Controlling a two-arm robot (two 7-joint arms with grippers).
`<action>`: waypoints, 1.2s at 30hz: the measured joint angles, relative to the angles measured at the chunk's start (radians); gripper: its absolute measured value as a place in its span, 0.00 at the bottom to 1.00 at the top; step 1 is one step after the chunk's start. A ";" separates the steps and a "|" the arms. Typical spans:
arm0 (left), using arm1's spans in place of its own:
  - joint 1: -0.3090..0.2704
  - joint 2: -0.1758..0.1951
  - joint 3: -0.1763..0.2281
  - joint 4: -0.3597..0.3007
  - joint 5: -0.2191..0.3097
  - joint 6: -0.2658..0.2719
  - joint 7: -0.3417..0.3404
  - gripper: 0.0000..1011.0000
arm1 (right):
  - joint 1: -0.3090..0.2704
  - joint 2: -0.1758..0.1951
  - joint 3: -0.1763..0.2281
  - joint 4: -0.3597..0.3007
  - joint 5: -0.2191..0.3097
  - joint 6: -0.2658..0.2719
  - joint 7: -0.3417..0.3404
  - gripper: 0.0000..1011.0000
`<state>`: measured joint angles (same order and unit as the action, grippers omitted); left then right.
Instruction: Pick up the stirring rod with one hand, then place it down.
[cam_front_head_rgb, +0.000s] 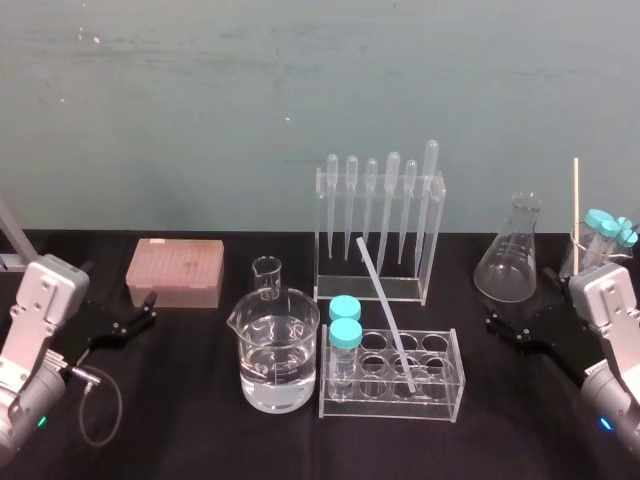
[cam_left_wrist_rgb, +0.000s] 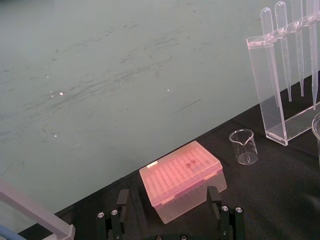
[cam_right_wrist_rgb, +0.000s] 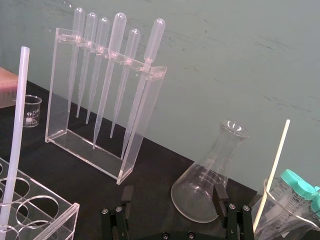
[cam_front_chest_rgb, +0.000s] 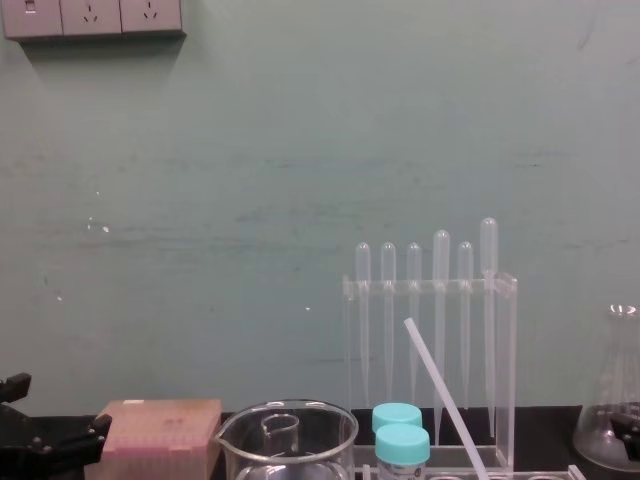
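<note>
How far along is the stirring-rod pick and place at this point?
Done: nothing yet. The rod leans in the tube rack, untouched. In hand: nothing; the left gripper near the pink box and the right gripper near the flask are both open and empty. Left: grasp the rod, lift it, set it down.

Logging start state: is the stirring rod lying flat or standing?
Standing, tilted: the stirring rod leans with its lower end in a hole of the tube rack.
</note>
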<state>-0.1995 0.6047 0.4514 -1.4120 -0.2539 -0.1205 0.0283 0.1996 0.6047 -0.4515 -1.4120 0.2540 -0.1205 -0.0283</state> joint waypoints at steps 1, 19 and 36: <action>0.000 0.000 0.000 0.000 0.000 0.000 0.000 0.99 | 0.000 0.000 0.000 0.000 0.000 0.000 0.000 0.99; 0.000 0.000 0.000 0.000 0.000 0.000 0.000 0.99 | 0.000 0.000 0.000 0.000 0.000 0.000 0.000 0.99; 0.000 0.000 0.000 0.000 0.000 0.000 0.000 0.99 | 0.000 0.000 0.000 0.000 0.000 0.000 0.000 0.99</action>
<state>-0.1995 0.6047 0.4514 -1.4120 -0.2539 -0.1205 0.0283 0.1996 0.6047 -0.4514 -1.4120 0.2539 -0.1205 -0.0283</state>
